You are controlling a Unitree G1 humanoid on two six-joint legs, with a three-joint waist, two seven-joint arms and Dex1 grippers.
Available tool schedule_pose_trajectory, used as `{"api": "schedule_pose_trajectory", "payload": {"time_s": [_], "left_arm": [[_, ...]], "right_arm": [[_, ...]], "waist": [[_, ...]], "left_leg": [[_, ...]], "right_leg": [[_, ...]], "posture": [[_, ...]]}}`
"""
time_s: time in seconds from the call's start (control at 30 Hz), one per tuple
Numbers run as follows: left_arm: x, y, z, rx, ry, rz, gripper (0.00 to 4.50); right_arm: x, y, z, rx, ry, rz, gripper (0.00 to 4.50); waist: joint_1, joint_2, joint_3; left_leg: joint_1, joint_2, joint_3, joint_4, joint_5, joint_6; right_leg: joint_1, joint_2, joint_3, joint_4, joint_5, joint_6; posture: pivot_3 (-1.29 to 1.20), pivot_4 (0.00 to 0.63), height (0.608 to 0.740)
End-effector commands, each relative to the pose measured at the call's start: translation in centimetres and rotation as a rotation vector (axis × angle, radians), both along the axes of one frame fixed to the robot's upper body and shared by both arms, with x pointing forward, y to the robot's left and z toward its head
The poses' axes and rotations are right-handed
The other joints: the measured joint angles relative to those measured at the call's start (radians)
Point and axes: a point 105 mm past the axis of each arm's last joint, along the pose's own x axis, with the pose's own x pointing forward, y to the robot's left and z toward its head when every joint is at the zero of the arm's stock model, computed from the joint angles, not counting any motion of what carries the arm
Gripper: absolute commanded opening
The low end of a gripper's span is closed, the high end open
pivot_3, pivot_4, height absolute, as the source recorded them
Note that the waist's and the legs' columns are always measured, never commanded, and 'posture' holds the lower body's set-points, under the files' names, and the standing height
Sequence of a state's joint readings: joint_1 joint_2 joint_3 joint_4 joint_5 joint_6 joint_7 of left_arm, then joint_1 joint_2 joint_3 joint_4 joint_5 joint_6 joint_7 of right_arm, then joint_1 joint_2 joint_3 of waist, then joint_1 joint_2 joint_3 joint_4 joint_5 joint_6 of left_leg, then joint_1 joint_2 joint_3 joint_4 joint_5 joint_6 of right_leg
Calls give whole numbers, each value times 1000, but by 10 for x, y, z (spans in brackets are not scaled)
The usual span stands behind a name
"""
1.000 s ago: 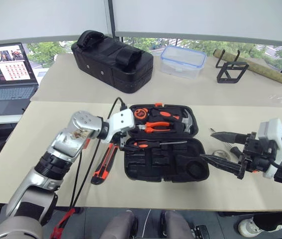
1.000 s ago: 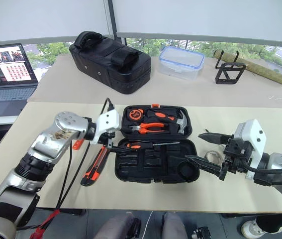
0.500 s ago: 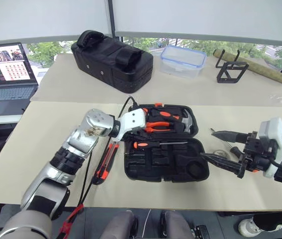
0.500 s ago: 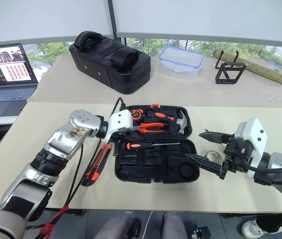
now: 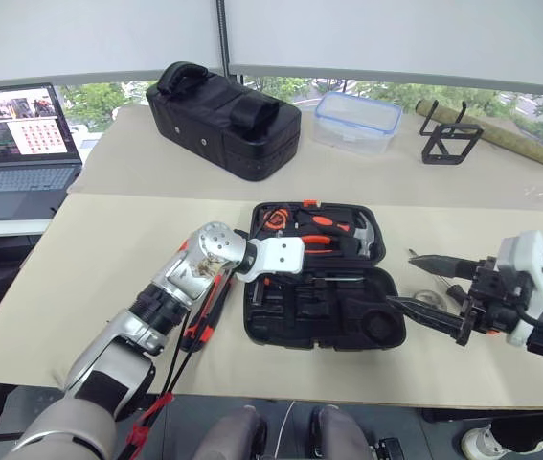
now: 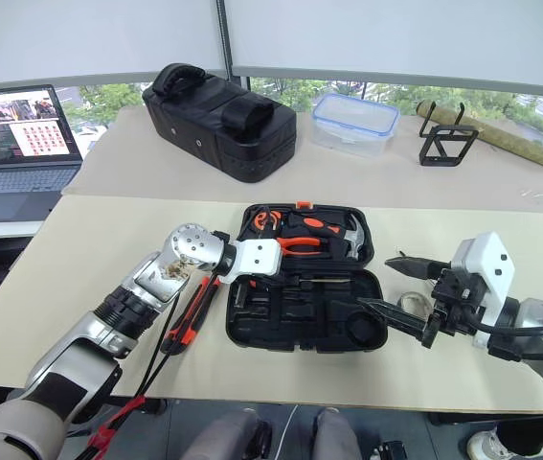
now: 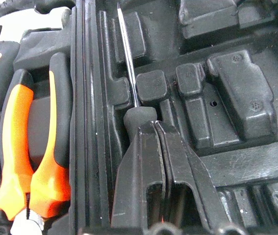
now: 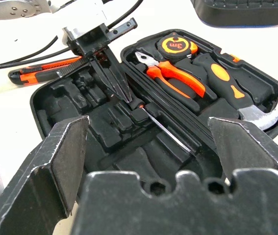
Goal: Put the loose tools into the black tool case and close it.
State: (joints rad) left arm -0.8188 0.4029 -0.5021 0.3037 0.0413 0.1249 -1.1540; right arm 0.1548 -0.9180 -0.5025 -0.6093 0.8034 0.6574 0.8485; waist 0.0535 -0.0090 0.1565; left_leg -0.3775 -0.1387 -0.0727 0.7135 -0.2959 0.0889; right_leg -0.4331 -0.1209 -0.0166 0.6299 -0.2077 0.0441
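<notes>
One tool case (image 6: 305, 311); two screwdrivers (image 8: 151, 115); one utility knife (image 6: 185, 316); one pliers (image 6: 305, 244).

A black tool case (image 6: 252, 326) is shown, with orange-handled pliers (image 8: 170, 78) and a black-and-orange hammer (image 8: 227, 85) inside. A yellow-and-black tape measure (image 8: 177, 46) is seen beside them. A black-and-orange utility knife (image 8: 40, 73) is laid on the beige table (image 6: 99, 240).

My left gripper (image 7: 156, 128) is angled down to the right, fingers pressed together. My right gripper (image 6: 394, 287) hovers at the right, fingers (image 8: 63, 156) spread wide, pointing left.
</notes>
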Motion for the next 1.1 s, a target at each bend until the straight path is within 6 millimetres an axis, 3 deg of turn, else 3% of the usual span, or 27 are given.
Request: {"api": "schedule_pose_trajectory", "payload": {"time_s": [0.03,0.1,0.23,0.33,0.43,0.6,0.7,0.83,0.93,1.1], "left_arm": [[7,20,33,-135,101,89,323],[-3,30,59,-222,184,72,842],[-37,51,98,-315,320,-25,2319],[-57,62,111,-321,393,-69,3522],[-69,66,114,-318,429,-88,4434],[-78,66,115,-312,434,-88,4477],[-79,66,116,-310,412,-80,4477],[-80,66,116,-315,398,-67,4477],[-80,67,116,-311,390,-59,4500],[-78,69,114,-302,381,-48,4500]], "right_arm": [[-4,-19,5,-25,-28,-109,4500],[-7,-35,1,-17,-5,-187,4500],[-11,-68,-18,-27,55,-332,4500],[-9,-90,-36,-25,94,-417,4500],[-3,-104,-52,-42,112,-461,4500],[18,-117,-71,-116,128,-467,4500],[32,-135,-84,-173,153,-516,4500],[43,-140,-94,-164,193,-505,4500],[42,-144,-101,-152,225,-496,3813],[39,-140,-89,-130,211,-455,2112]], "waist": [[-5,0,0],[-12,0,0],[-24,0,0],[-29,2,-1],[-29,2,-1],[-38,2,-1],[-40,2,-1],[-41,3,-1],[-41,3,-1],[-40,3,-1]], "left_leg": [[-1,0,0,0,0,0],[-6,0,0,1,2,2],[-7,2,0,1,3,1],[-5,2,0,0,3,1],[-3,1,0,0,3,1],[-1,1,1,-1,3,0],[-2,1,1,-1,3,0],[-2,1,1,-1,4,0],[-2,2,1,-2,4,-1],[-2,2,1,-2,4,-1]], "right_leg": [[-1,0,0,0,0,0],[-7,1,1,2,1,0],[-9,7,2,3,1,-1],[-7,8,2,1,1,-1],[-4,8,3,0,1,-1],[-4,8,4,1,1,-2],[-5,8,4,2,1,-2],[-5,8,5,1,2,-2],[-5,8,4,1,2,-3],[-5,8,4,1,2,-3]], "posture": [[0,150,722],[0,150,722],[0,150,722],[0,150,722],[0,150,722],[0,150,722],[0,150,722],[0,150,722],[0,150,722],[0,150,722]]}}
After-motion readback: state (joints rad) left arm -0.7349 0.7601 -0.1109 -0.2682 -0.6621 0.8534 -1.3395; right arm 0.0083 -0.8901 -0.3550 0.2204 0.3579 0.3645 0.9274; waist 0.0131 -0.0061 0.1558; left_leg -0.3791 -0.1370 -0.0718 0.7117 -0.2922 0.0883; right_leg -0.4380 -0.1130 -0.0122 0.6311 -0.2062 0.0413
